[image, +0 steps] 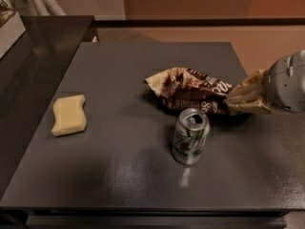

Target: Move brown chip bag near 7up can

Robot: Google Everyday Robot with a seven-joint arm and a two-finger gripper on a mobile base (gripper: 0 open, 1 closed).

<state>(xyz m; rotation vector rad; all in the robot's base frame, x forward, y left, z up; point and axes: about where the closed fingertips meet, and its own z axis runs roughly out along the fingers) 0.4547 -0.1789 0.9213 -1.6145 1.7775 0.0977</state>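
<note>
The brown chip bag (190, 90) lies crumpled on the dark grey table (119, 175), right of centre. The 7up can (190, 136) stands upright just in front of the bag, nearly touching its front edge. My gripper (234, 99) reaches in from the right edge of the view. Its cream fingers (248, 88) are opening at the bag's right end, low over the table.
A pale-yellow sponge (69, 114) lies at the left of the table. A black counter (43, 37) adjoins the table at the back left, with a white object (9, 27) at its left edge. A brown wall stands behind.
</note>
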